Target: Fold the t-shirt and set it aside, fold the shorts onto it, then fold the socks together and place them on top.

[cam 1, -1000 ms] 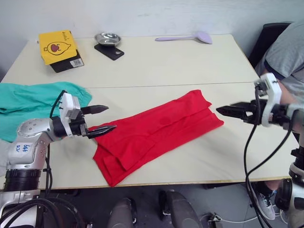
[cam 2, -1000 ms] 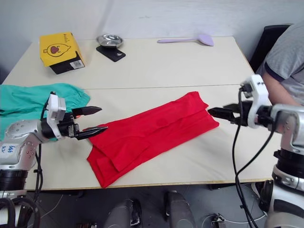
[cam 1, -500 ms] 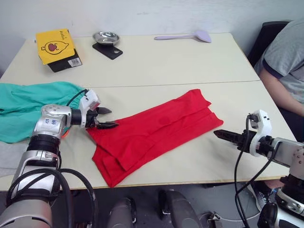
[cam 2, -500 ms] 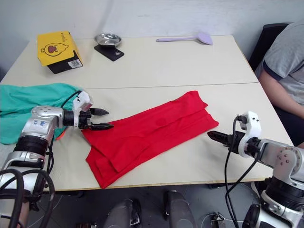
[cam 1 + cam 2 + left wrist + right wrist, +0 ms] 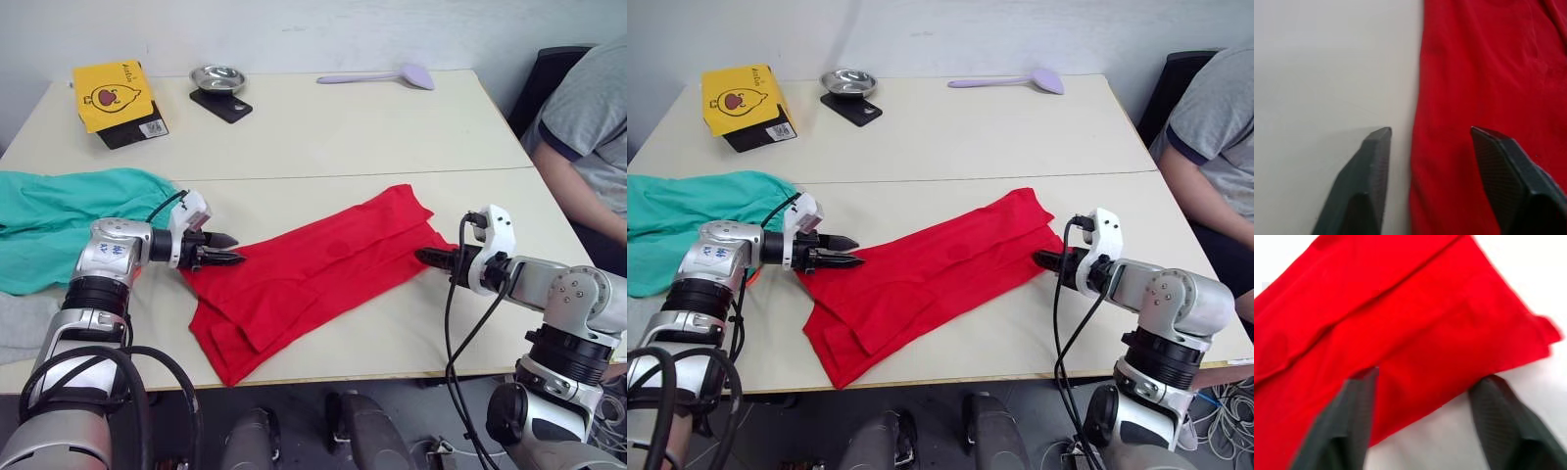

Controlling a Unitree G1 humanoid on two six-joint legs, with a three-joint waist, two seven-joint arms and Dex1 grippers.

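1. Far side of table (image 5: 392, 127): yellow box (image 5: 110, 95) at the far left corner, sitting on a dark slab. Next to it a small metal bowl (image 5: 217, 76) on a black flat item (image 5: 221, 104). Lilac spoon (image 5: 377, 75) lies along the far edge toward the right. All well apart from the work zone.
2. Person in a grey shirt (image 5: 586, 127) sits at the right end of the table, near the right arm, not touching the cloth.
3. shorts (image 5: 59, 223): teal-green, bunched at the left table edge, just behind the left arm. Near the shirt's left end but apart from it.
4. t-shirt (image 5: 313, 274): red, folded into a long narrow band near the front edge, centre of the table. Long axis runs diagonally, low end front-left, high end back-right. Fold layers visible along its length; front-left end is wider, with a loose flap.
5. Nothing lies on the t-shirt; path to both ends is open.
6. left gripper (image 5: 221, 251): low over the table at the shirt's back-left edge, pointing right. Fingers spread; in the left wrist view one finger (image 5: 1364, 181) is over bare table, the other over red cloth, the shirt edge between them. No pinch.
7. right gripper (image 5: 1046, 260): at the shirt's right end, pointing left. Fingers spread over the cloth edge in the right wrist view, holding nothing.
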